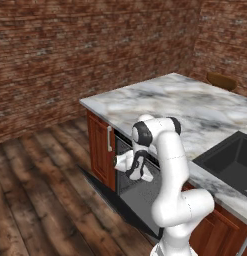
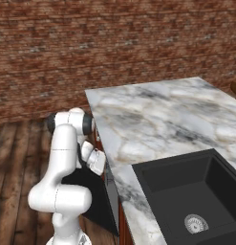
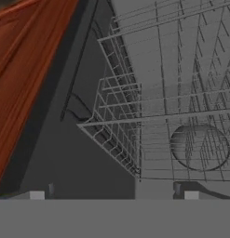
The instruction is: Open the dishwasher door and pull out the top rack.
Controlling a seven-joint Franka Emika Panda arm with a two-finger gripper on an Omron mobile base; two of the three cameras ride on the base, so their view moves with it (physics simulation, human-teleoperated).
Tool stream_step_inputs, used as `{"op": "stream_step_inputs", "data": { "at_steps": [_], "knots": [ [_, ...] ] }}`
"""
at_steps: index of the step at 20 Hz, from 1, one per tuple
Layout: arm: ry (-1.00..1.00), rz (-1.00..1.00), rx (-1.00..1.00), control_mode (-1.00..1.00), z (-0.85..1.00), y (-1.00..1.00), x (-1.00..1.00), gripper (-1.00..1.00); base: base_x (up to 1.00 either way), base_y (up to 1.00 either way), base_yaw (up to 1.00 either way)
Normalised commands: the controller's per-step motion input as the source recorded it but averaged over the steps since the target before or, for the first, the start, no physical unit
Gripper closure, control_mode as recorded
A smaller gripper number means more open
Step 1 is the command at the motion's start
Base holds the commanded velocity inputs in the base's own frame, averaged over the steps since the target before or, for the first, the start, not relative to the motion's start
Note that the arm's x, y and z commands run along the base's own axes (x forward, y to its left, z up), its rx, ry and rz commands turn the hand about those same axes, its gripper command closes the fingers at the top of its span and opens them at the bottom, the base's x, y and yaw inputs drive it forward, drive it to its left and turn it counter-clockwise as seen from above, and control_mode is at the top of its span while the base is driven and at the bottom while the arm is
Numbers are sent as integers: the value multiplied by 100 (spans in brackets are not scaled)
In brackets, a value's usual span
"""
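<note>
dishwasher door (image 2: 93, 198) dropped open; gripper (image 1: 118, 161) spread wide, holding nothing; top rack (image 3: 181, 116) wire at 1 o'clock in hand view.

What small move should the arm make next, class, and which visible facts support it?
Probably ease the tool forward to the top rack front wire and close on it. The dishwasher door already hangs open, the tool looks open, and the wire basket lies just ahead inside.

top rack (image 3: 181, 93) cut at frame edges, arm hides dishwasher door (image 1: 132, 192)
</note>
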Motion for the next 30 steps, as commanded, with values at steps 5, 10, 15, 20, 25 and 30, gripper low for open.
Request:
{"op": "stream_step_inputs", "data": {
  "at_steps": [5,10,15,20,25,30],
  "knots": [
    [-15,0,-12,-100,-42,-8,8,-100,0,0,0],
    [-11,-2,-8,-100,-17,-3,34,-100,0,0,0],
    [-5,-5,-2,-100,-1,0,53,-100,0,0,0],
    [0,-4,0,-100,-10,-2,59,-100,0,0,0],
    [-1,-2,0,-100,-44,-22,33,-100,0,0,0],
    [-2,0,0,-100,-70,-27,22,-100,0,0,0]
  ]
}}
